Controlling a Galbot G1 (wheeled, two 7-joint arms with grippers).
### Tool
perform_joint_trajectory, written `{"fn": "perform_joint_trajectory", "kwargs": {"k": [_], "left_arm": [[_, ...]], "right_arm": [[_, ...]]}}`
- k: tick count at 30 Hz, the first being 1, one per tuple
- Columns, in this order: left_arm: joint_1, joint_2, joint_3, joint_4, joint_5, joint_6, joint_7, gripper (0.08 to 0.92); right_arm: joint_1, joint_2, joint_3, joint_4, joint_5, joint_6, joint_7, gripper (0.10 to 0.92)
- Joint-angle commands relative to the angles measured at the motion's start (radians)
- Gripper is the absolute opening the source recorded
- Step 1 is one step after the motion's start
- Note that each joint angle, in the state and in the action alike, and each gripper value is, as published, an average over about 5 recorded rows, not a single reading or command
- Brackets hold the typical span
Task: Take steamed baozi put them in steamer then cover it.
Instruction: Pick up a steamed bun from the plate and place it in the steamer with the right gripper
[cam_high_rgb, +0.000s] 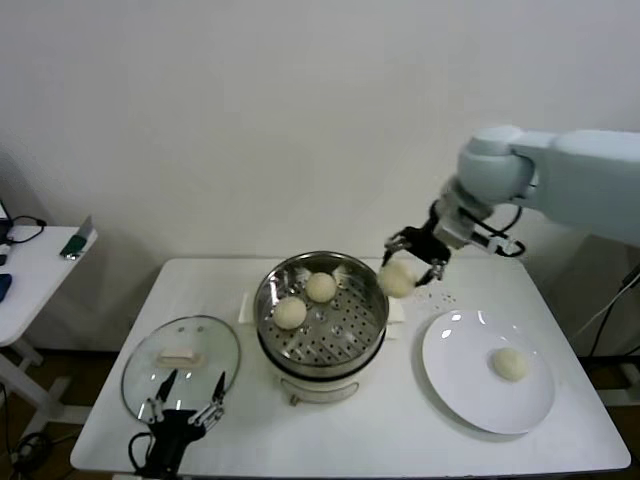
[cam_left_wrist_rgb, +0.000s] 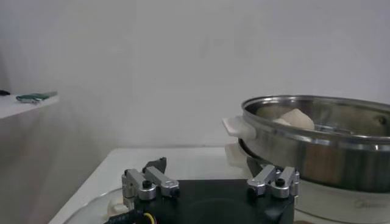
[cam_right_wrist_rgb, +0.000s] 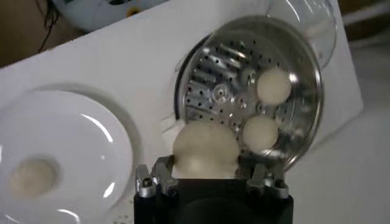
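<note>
1. I read the brand name "Midea" on the steamer's base.
2. The steamer (cam_high_rgb: 322, 318) stands at the middle of the white table (cam_high_rgb: 350, 440), a little toward the back edge. It is a round, shiny steel pot on a cream-white base, with a perforated tray inside.
3. Two buns (cam_high_rgb: 321, 287) lie on the tray, in its far-left part, close to each other; they are smooth, round and cream-white.
4. My right gripper (cam_high_rgb: 405, 268) hangs in the air just beside the steamer's right rim, toward the table's back edge. Its fingers pinch a third bun (cam_right_wrist_rgb: 204, 151) from both sides. In the right wrist view this bun sits over the rim of the pot.
5. A flat white plate (cam_high_rgb: 460, 390) lies near the right edge of the table. One bun (cam_high_rgb: 510, 364) rests on it, toward its right side.
6. The cover (cam_high_rgb: 181, 366), clear glass with a metal rim and a small cream-white handle, lies flat near the front-left corner, just beside the steamer.
7. My left gripper (cam_high_rgb: 187, 398) waits low at the front edge, over the near rim of the cover, its fingers spread apart and holding nothing.
</note>
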Motion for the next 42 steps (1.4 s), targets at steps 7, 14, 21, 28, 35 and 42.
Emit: {"fn": "perform_joint_trajectory", "kwargs": {"k": [7, 14, 21, 28, 35, 42], "left_arm": [[0.003, 0.008, -0.015, 0.002, -0.018, 0.0, -0.001, 0.823], [0.002, 0.011, -0.017, 0.003, -0.018, 0.002, 0.0, 0.823], [0.005, 0.009, -0.016, 0.002, -0.016, 0.001, 0.0, 0.823], [0.007, 0.008, -0.014, -0.001, -0.016, 0.0, -0.001, 0.823], [0.007, 0.009, -0.012, -0.004, -0.016, -0.002, -0.001, 0.823], [0.005, 0.011, -0.005, -0.001, -0.012, -0.005, -0.001, 0.823]], "right_arm": [[-0.243, 0.308, 0.059, -0.025, -0.185, 0.063, 0.079, 0.704], [-0.349, 0.343, 0.058, -0.073, -0.26, 0.043, 0.119, 0.704], [-0.403, 0.366, 0.061, -0.111, -0.291, 0.033, 0.14, 0.704], [-0.412, 0.372, 0.065, -0.149, -0.309, 0.047, 0.163, 0.707], [-0.374, 0.353, 0.098, -0.18, -0.27, 0.072, 0.194, 0.811], [-0.17, 0.268, 0.049, -0.213, -0.043, 0.146, 0.062, 0.823]]}}
